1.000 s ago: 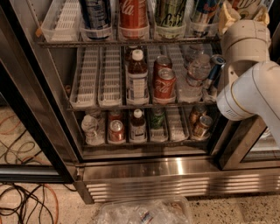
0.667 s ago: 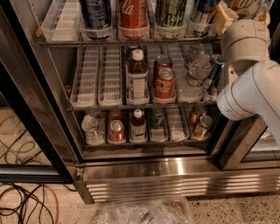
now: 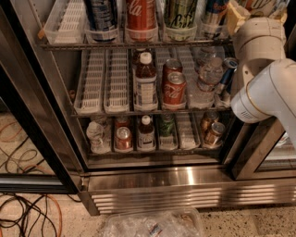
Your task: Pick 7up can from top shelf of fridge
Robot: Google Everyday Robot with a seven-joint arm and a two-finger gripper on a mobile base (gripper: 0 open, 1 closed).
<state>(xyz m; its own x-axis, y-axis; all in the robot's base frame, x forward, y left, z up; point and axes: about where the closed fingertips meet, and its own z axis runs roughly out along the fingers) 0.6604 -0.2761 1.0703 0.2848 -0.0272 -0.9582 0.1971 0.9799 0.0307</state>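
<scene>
The fridge stands open in front of me. Its top shelf runs across the top of the view and carries a dark blue can, a red Coca-Cola can, a dark green-and-yellow can and a blue can. My white arm reaches up at the right. The gripper is at the shelf's right end, just below the frame's top edge. A pale whitish thing shows just above the arm; I cannot tell whether it is the 7up can.
The middle rack holds white lane trays, a bottle, two Coca-Cola cans and clear water bottles. The bottom rack has more cans and bottles. Cables lie on the floor at left, and a plastic bag lies below.
</scene>
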